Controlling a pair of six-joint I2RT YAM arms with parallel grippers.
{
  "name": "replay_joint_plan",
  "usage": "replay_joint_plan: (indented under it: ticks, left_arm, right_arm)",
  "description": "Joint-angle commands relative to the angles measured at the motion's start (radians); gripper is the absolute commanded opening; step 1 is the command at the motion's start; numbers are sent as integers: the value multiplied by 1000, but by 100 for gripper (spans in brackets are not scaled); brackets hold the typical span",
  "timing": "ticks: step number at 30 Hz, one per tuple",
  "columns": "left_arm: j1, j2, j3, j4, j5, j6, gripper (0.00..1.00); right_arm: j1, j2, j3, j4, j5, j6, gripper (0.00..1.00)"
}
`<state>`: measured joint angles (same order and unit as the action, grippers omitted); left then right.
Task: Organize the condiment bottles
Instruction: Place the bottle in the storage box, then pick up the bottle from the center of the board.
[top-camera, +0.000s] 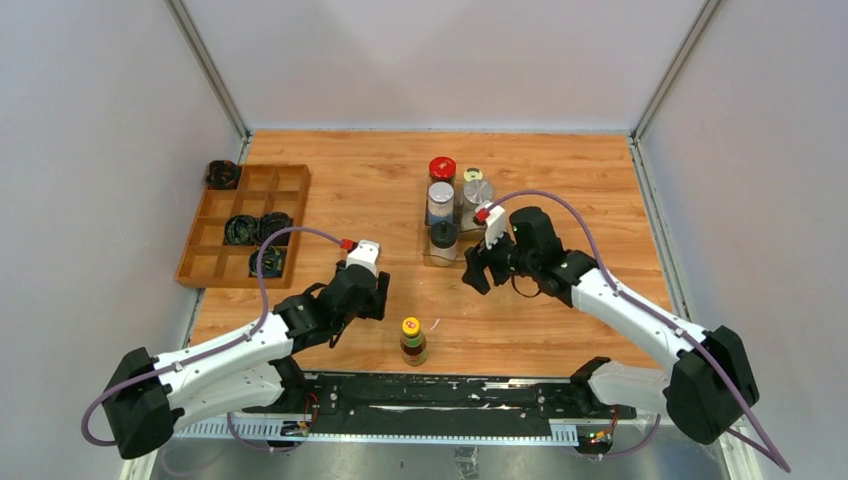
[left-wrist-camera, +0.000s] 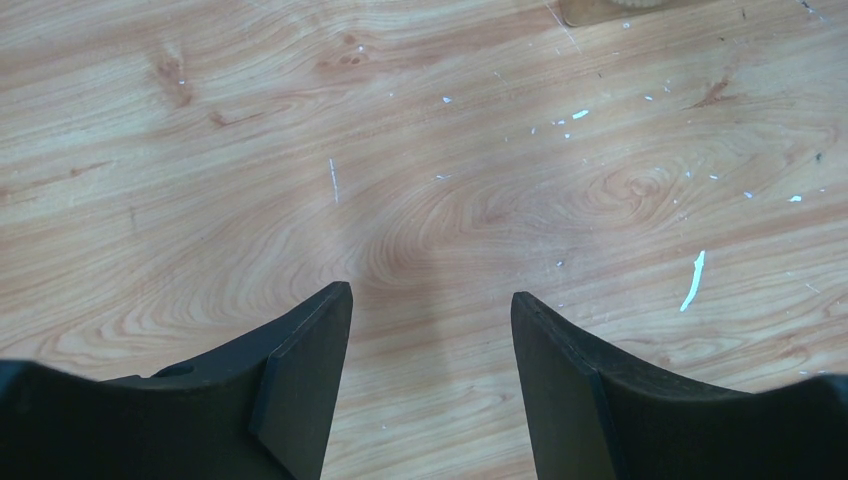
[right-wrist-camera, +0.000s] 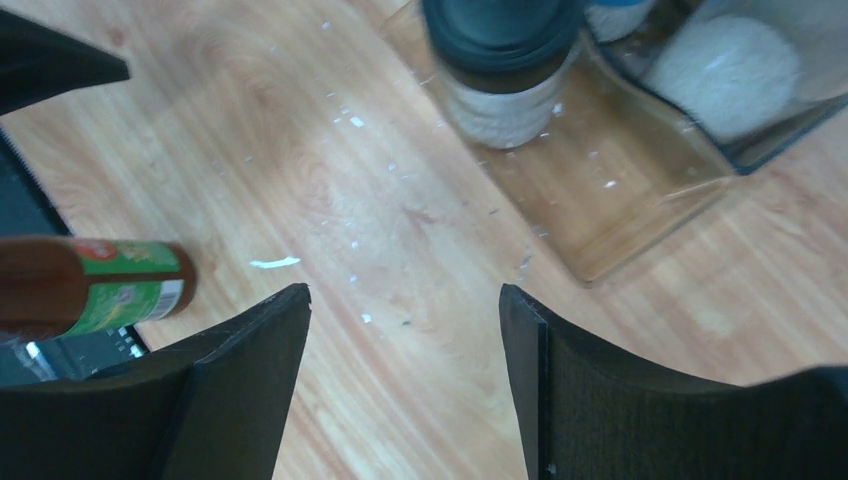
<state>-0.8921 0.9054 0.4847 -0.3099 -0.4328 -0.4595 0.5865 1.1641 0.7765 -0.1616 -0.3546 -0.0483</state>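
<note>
Near clear tray (right-wrist-camera: 620, 210), right end effector (right-wrist-camera: 402, 300) released, left end effector (left-wrist-camera: 430, 300) released, sauce bottle (top-camera: 413, 342) nearby.

**Soft, even light; near things blurred**

Bright, diffuse light from overhead falls evenly on the wooden surface (top-camera: 360, 190), and shadows are faint. The top view is sharp. In the right wrist view the black-capped jar (right-wrist-camera: 505, 60) is out of focus. Both wrists' jaws show as dark, featureless shapes.

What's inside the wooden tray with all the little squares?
Three black coiled bundles sit in the wooden tray's nearer compartments. A fourth sits in the far left corner. A purple cable crosses one corner, hiding a little of it.
</note>
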Motion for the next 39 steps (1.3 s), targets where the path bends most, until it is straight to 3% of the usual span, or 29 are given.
replay_joint_plan:
  ticks: [1,4,10,13,14,16,22,27,31,39]
  left_arm:
    - [2,-21,20,-17,-17,-18,65]
    - [2,-30,20,-25,-20,-18,65]
    - [2,-46,21,-37,-21,-17,65]
    - [2,-53,17,-37,-21,-21,65]
    - [2,-53,17,-37,-21,-21,65]
    - [2,-53,17,-39,-21,-22,65]
    - [2,-74,24,-49,-17,-19,66]
    - [2,-116,41,-57,22,-7,82]
    - [2,-156,67,-83,73,2,99]
    - [3,-233,95,-169,120,-17,100]
  right_arm:
    - [110,-63,-43,-2,38,68,74]
    - [214,-90,-40,-21,90,64,69]
    - [347,-174,-40,-67,163,71,69]
    - [381,-205,-43,-98,170,81,80]
    - [391,-213,-44,-106,171,86,94]
    - [400,-227,-50,-119,156,105,100]
    - [400,-321,-69,-123,171,212,100]
    - [396,-416,-83,-124,346,302,100]
    - [396,-435,-101,-125,329,260,100]
    - [401,-340,-100,-138,226,174,86]
